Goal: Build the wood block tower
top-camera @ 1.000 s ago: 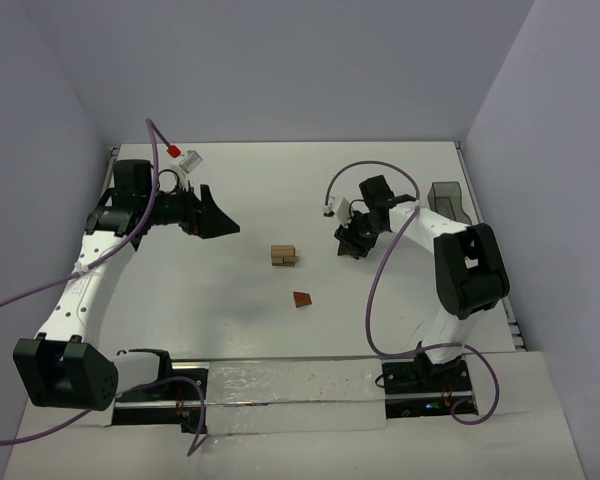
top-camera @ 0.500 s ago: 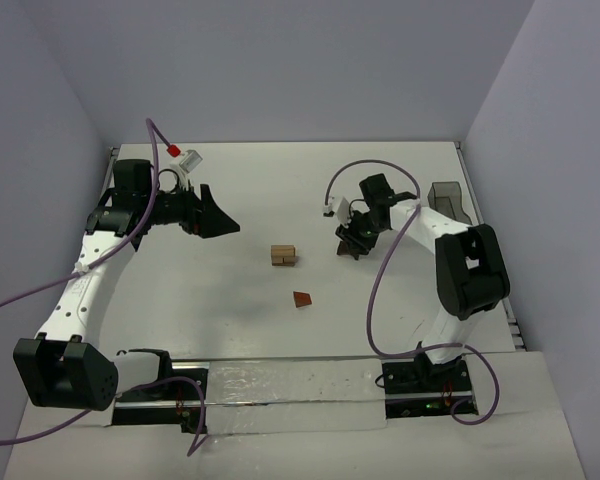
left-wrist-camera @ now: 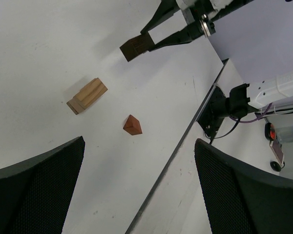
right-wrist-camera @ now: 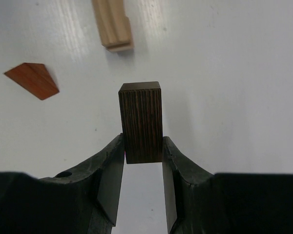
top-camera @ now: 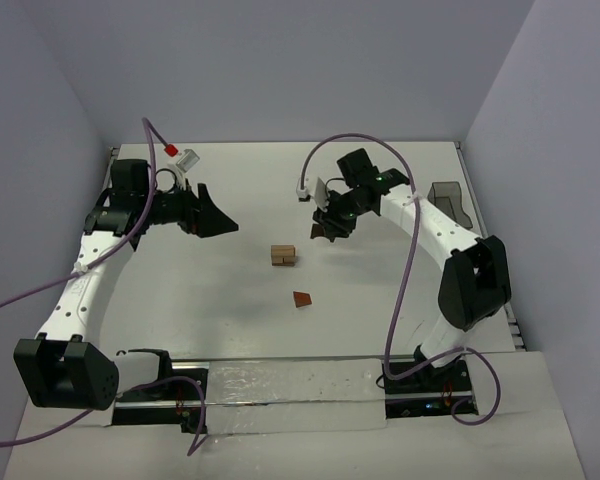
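Table [top-camera: 180, 320]: build unfinished; pieces lie mid-table.
Left gripper [top-camera: 218, 224]: jaws spread, empty, well apart from pieces.
Right gripper [right-wrist-camera: 142, 146]: clamped on dark block [right-wrist-camera: 140, 117], aloft near tan blocks [top-camera: 283, 256].
Placing: lower it square onto them; let go once seated.
Wedge [top-camera: 301, 299]: lies alone, nearer bases.
Unclear: tan block count, their stacking.

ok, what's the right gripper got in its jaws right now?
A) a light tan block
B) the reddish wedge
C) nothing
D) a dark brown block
D: in the right wrist view the right gripper is clamped on the dark brown block, while the reddish wedge and the tan blocks lie loose beyond it.
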`<move>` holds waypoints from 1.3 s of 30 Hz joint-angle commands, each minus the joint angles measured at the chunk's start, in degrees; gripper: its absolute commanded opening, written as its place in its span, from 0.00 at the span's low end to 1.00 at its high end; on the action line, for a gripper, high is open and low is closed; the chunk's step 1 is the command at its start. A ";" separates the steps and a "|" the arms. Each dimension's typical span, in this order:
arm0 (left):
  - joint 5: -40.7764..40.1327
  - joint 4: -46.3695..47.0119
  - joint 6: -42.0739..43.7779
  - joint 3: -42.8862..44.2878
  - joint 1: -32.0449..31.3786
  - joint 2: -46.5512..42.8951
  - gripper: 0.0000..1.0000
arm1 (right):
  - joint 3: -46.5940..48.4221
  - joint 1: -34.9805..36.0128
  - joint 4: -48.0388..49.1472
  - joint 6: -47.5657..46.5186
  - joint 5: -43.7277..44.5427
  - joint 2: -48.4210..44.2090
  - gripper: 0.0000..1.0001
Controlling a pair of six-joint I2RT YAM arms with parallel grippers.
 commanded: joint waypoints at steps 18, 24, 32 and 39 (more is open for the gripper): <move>12.32 5.79 -5.02 -1.10 10.01 1.70 0.99 | 20.66 11.17 -9.99 -1.48 0.75 14.64 0.08; 12.76 7.24 -5.92 -1.96 10.42 1.78 0.99 | 20.98 12.86 -9.20 -1.58 1.68 15.75 0.08; 13.02 7.00 -5.74 -1.99 10.51 1.54 0.99 | 21.58 14.45 -8.36 -1.20 2.86 17.32 0.08; 13.41 7.77 -6.16 -2.58 10.51 1.35 0.99 | 21.61 14.65 -7.10 -0.65 3.77 17.78 0.08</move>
